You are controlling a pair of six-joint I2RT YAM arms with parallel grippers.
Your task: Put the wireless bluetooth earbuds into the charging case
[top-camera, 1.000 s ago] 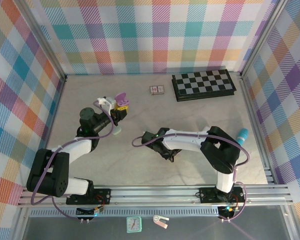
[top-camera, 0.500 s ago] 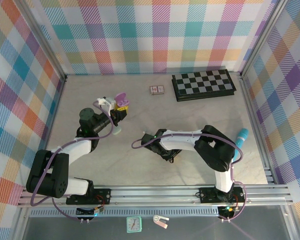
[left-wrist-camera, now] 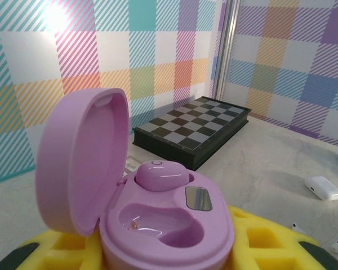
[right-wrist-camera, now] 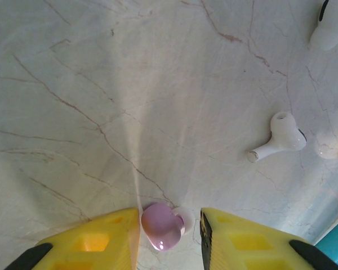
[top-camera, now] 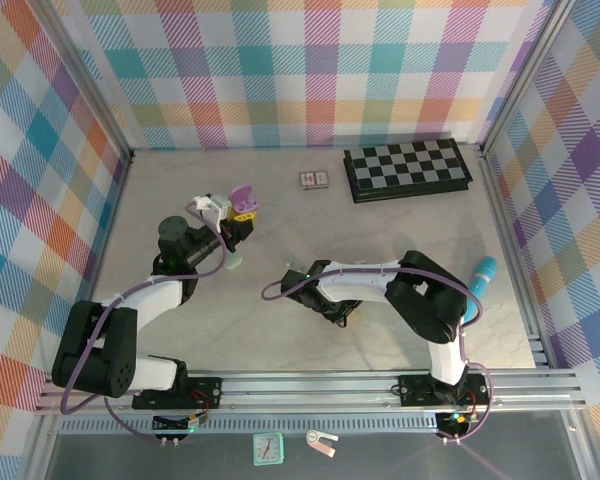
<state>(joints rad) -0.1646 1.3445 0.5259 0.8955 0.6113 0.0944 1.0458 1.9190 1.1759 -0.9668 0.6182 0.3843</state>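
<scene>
As it straddles a purple earbud [right-wrist-camera: 161, 226], the right tool [right-wrist-camera: 170, 224] points down

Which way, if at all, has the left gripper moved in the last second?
No. The left gripper stays put, holding the purple case equally far left of the chessboard.

Count, per kind:
- purple case [left-wrist-camera: 169, 256] x1
- purple buds x2: docked purple bud [left-wrist-camera: 159, 175], loose purple bud [right-wrist-camera: 160, 226]
- white case [left-wrist-camera: 323, 187] x1
- white stemmed bud [right-wrist-camera: 279, 138] x1 whole, plus 2 white bits cut off at frame edge, can't tell what
- chessboard [top-camera: 407, 169] x1
- card box [top-camera: 313, 179] x1
- teal stick [top-camera: 485, 268] x1
- small clock [top-camera: 268, 449] x1
</scene>
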